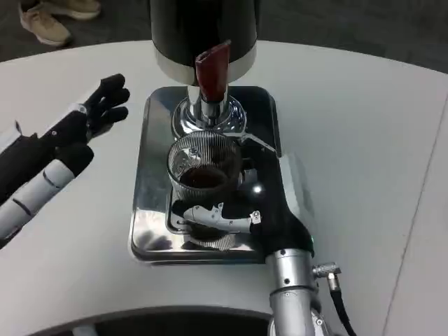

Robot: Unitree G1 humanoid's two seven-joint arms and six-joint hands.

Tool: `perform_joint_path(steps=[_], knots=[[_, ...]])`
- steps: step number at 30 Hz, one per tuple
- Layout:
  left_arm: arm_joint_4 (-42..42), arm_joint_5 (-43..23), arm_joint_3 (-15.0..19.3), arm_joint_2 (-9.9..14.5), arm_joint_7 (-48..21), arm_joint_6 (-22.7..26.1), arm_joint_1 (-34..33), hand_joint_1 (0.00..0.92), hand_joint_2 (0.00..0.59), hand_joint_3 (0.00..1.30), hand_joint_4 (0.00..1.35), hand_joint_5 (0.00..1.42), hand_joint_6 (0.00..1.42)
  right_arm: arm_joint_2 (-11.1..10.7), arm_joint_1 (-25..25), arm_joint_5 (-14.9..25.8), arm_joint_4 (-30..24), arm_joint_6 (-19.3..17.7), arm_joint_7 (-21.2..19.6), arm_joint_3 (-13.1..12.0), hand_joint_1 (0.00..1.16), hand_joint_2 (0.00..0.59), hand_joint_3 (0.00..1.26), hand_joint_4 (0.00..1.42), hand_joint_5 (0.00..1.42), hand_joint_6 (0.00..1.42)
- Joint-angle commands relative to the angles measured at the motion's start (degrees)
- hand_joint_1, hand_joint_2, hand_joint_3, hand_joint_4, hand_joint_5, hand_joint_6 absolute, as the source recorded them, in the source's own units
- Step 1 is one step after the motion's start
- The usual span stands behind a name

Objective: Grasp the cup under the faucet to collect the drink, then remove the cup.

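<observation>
A clear ribbed glass cup (203, 162) is held up above the shiny metal drip tray (150, 217), right under the chrome faucet (208, 112) of a black drink dispenser (203, 31) with a red tap lever (212, 68). Dark drink fills the lower part of the cup. My right hand (241, 206) wraps around the cup from the right and front, fingers curled on its base and side. My left hand (84, 122) hovers over the table to the left of the tray, fingers spread, holding nothing.
The white round table (364, 140) stretches wide to the right of the tray. Its front edge curves just below the tray. Someone's shoes (49, 17) stand on the dark floor at the far left.
</observation>
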Motion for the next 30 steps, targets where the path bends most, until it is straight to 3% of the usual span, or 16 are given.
perform_joint_path(steps=[1,8,19,25,30], knots=[[-1.31,2.03,0.73,1.07,0.69,-1.58,1.85,0.000,0.226,0.00,0.00,0.02,0.00,1.82,2.89,-0.77,-6.10,0.69,0.98,0.91,1.09,0.092,0.69,0.90,0.93,1.07],[-3.46,9.93,0.81,3.18,3.23,-5.10,4.77,0.000,0.218,0.00,0.00,0.00,0.00,1.73,7.06,-1.43,-11.95,2.66,3.31,1.31,1.09,0.092,0.70,0.90,0.93,1.07],[-10.72,26.34,2.47,5.02,11.03,-9.01,12.50,0.000,0.156,0.00,0.00,0.00,0.00,0.04,14.00,-1.76,-23.74,5.59,7.86,2.15,1.09,0.092,0.70,0.90,0.94,1.11],[-18.46,35.78,3.46,3.73,15.28,-3.78,17.55,0.000,0.155,0.00,0.00,0.00,0.00,-0.99,16.36,-1.89,-28.93,6.84,10.53,2.55,1.09,0.093,0.70,0.90,0.94,1.12],[-21.61,40.90,2.62,3.99,16.80,-1.11,20.32,0.000,0.136,0.00,0.00,0.00,0.00,-1.63,18.44,-2.04,-32.67,7.99,12.70,2.60,1.10,0.093,0.70,0.90,0.94,1.14]])
